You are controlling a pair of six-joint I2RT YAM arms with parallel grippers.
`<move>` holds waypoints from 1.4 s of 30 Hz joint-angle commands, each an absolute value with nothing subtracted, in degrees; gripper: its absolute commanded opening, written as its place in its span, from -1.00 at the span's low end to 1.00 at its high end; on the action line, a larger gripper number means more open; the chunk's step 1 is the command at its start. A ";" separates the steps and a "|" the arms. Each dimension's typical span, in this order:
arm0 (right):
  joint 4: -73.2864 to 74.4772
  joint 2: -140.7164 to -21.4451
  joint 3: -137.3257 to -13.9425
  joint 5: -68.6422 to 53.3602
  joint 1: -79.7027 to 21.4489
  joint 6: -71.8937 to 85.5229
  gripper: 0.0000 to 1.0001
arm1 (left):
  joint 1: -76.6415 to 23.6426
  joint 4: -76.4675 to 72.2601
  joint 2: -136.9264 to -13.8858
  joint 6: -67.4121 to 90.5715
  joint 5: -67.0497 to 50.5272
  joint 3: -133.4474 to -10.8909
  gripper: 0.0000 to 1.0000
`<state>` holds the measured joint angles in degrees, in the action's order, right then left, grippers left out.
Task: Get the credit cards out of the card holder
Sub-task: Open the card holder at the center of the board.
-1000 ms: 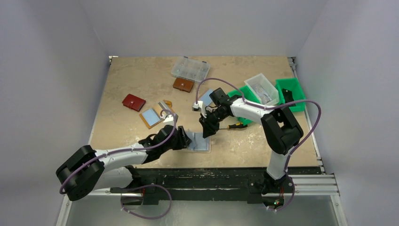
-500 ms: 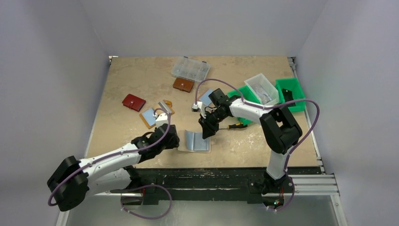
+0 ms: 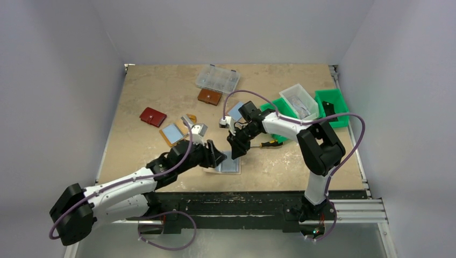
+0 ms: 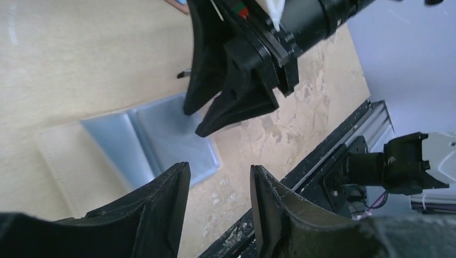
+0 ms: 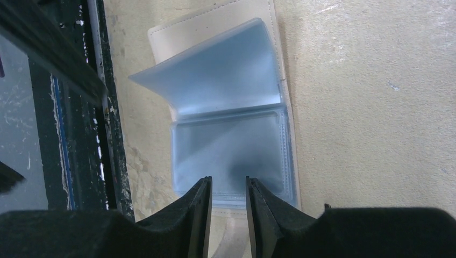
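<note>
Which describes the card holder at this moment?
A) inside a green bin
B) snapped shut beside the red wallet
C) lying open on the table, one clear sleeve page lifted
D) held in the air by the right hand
C: the card holder lies spread open on the table, its blue sleeves showing and one page standing up.

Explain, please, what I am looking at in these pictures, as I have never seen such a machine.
Two robot arms are bolted to the near edge of the table. One picture looks down from above; the other two come from wrist cameras, dark fingers at the bottom. The left gripper and right gripper, both open and empty, hover over the card holder, lying open with pale blue sleeves. Nearby lie a red wallet, a brown wallet, a clear box and green bins.
</note>
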<state>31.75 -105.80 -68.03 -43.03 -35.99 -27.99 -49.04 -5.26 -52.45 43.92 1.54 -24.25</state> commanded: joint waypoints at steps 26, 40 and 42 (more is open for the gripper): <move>31.81 -103.62 -69.43 -43.51 -34.62 -28.49 -0.25 | -68.82 10.04 -88.11 44.12 34.87 -44.94 0.57; 31.90 -103.49 -69.43 -43.31 -34.63 -28.61 -0.25 | -68.73 9.17 -89.47 45.61 35.08 -45.00 0.41; 31.86 -103.45 -69.43 -43.33 -34.63 -28.64 -0.25 | -68.69 9.31 -89.47 45.97 35.39 -44.70 0.31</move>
